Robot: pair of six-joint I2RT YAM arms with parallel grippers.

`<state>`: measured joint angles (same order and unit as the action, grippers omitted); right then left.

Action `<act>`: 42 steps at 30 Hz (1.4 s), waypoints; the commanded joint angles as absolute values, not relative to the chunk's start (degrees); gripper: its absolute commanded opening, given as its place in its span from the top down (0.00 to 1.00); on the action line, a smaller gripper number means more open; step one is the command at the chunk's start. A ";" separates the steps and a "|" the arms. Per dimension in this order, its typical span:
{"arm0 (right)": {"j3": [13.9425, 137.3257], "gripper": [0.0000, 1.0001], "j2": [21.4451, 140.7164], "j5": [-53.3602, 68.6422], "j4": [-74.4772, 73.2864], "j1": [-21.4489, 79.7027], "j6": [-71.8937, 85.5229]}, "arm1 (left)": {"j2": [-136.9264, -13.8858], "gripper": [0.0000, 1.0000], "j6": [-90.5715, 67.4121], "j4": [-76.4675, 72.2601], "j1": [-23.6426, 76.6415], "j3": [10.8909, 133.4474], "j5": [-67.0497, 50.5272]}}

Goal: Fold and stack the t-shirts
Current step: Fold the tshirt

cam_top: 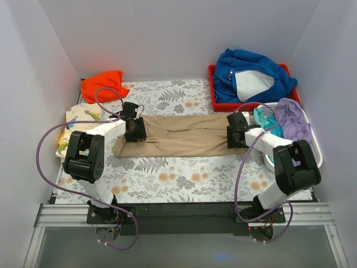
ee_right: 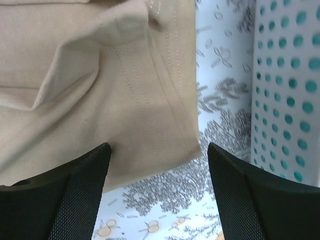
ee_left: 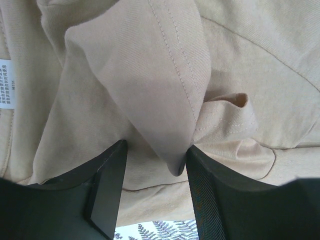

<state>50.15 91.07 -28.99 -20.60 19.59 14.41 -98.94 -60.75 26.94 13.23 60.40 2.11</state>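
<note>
The tan t-shirt [cam_top: 178, 135] lies folded into a long strip across the middle of the floral table cover. My left gripper [cam_top: 135, 129] is at its left end. In the left wrist view the gripper [ee_left: 156, 150] is open, and a raised fold of tan cloth [ee_left: 150, 85] hangs between the jaws, against the right finger [ee_left: 210, 190]. My right gripper [cam_top: 237, 134] is at the shirt's right end; it is open [ee_right: 157, 150] over the hemmed corner [ee_right: 150, 125]. The orange t-shirt [cam_top: 103, 85] lies bunched at the back left. The dinosaur-print t-shirt [cam_top: 78, 125] lies folded at the left edge.
A red bin [cam_top: 215, 100] at the back right holds the blue fleece [cam_top: 251, 75]. A white perforated basket [cam_top: 315, 148], also in the right wrist view [ee_right: 285, 85], stands close beside the right gripper and holds purple [cam_top: 293, 118] and teal cloth. White walls enclose the table.
</note>
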 commanded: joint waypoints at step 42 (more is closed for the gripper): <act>66.97 0.19 104.15 -13.78 -20.90 19.51 6.33 | -93.77 0.52 -72.68 19.16 10.28 55.37 -8.88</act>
